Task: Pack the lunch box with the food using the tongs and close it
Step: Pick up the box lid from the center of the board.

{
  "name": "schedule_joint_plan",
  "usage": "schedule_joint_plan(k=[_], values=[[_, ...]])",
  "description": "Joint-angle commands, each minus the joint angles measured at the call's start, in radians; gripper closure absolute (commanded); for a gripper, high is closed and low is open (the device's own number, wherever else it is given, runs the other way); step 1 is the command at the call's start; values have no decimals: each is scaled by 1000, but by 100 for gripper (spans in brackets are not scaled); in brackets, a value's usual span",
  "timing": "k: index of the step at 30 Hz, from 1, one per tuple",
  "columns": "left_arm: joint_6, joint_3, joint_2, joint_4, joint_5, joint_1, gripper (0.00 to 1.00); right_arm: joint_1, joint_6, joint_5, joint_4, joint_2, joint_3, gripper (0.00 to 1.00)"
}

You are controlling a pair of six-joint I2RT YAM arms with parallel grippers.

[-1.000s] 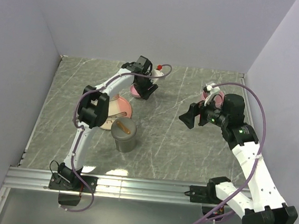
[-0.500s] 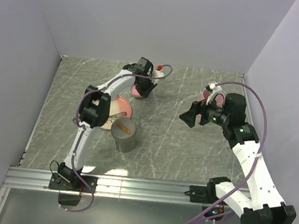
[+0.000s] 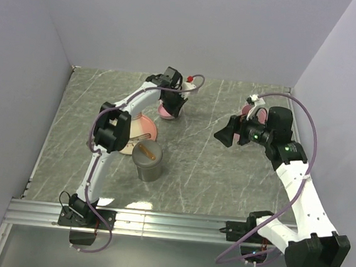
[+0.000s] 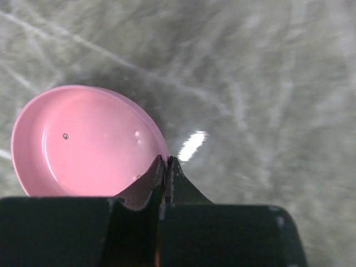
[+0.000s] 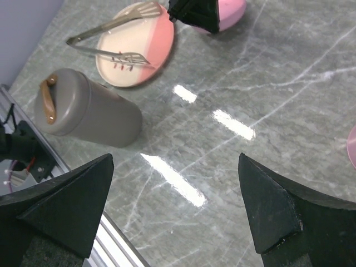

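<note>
The tongs, one slim silver pair with a forked tip, lie across the plate, and their joined end reaches past its rim. We count one grey marbled table under everything.

There are two white arms. The left arm stretches to the back of the table, and the right arm bends over the right side.

One grey canister stands upright just beside the plate, with a brown handle on its lid. The one plate is half cream and half pink.

We see a pink lid at the back and a tall pink container partly hidden behind the right wrist.

The left gripper is pinched to a thin seam on the pink lid's rim, one finger inside and one outside. The right gripper is spread wide above bare table and holds nothing.

We cannot make out the food.
</note>
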Motion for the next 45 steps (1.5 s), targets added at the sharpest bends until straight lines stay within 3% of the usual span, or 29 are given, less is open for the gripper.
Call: schedule_joint_plan(k=[1,5,7,8,9,10,16,19,22,23,26,36,42,45], values=[[-120,19,-200,24,197,-2,100,-14,26,-58,42,16,64,0],[-317,-176,-465,261,368,44,100,-26,108,-95,79,51,109,0],[-454,-275,-553,520,532,78,100,-37,141,-104,93,63,136,0],[-603,-383,-634,628,579,113,100,-43,170,-114,108,73,166,0],[-685,-439,-670,888,616,127,100,-45,187,-117,119,77,182,0],[-761,-486,-699,991,655,136,100,-48,206,-120,133,83,194,0],[-1219,-619,-790,1607,655,156,97,-68,367,-224,196,143,303,0],[-1244,-604,-813,1692,606,138,98,-78,503,-278,284,145,326,0],[-1283,-573,-817,1765,580,130,98,-77,765,-260,583,99,248,0],[-1298,-565,-811,1794,577,127,98,-75,903,-243,764,81,199,2],[-1329,-556,-808,1813,567,118,99,-60,1043,-137,951,77,170,5],[-1353,-525,-797,1753,520,47,99,86,1212,95,918,280,372,13],[-1361,-525,-794,1718,500,32,99,146,1237,130,955,310,406,16],[-1360,-525,-790,1719,498,26,99,153,1232,145,941,314,412,25]])
